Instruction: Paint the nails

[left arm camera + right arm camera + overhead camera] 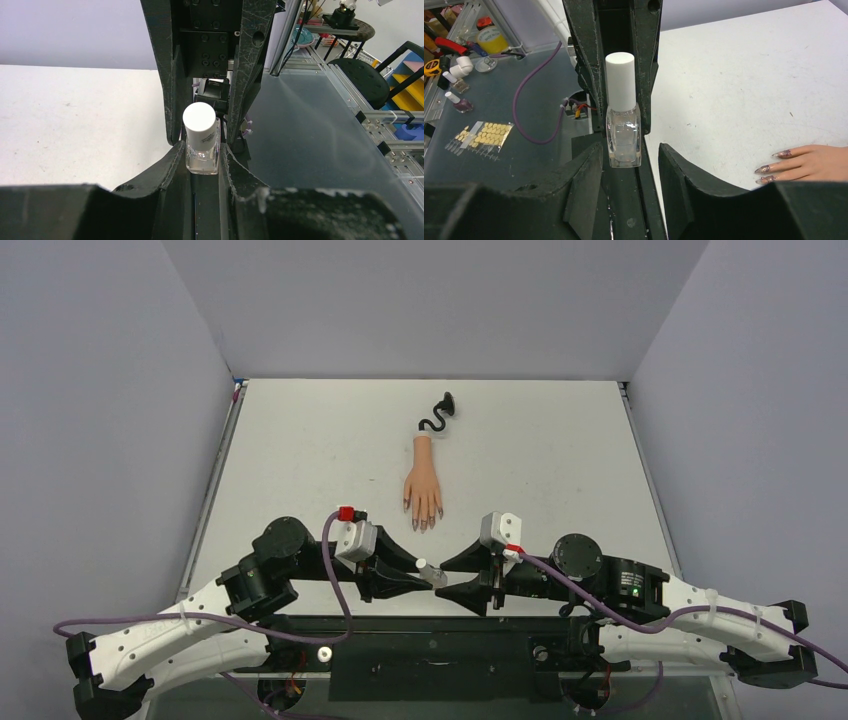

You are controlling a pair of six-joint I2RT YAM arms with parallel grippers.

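A peach mannequin hand [423, 485] lies mid-table on a curly black stem [437, 420], fingers pointing at the arms. Its dark purplish nails [423, 523] show glossy in the right wrist view, nails [772, 168] at the right edge. Just in front of them, the two grippers meet tip to tip. My left gripper [204, 157] is shut on the glass body of a small clear polish bottle [202, 150] with a white cap [199, 122]. My right gripper [630, 160] is open, its fingers standing either side of the bottle [624, 137] with a gap on the right.
Grey walls enclose the white table [560, 460] on three sides. Off the near edge is a dark glass shelf [499, 165] with strips of nail tips [481, 135], spare polish bottles [459, 102] and a purple cable [531, 125].
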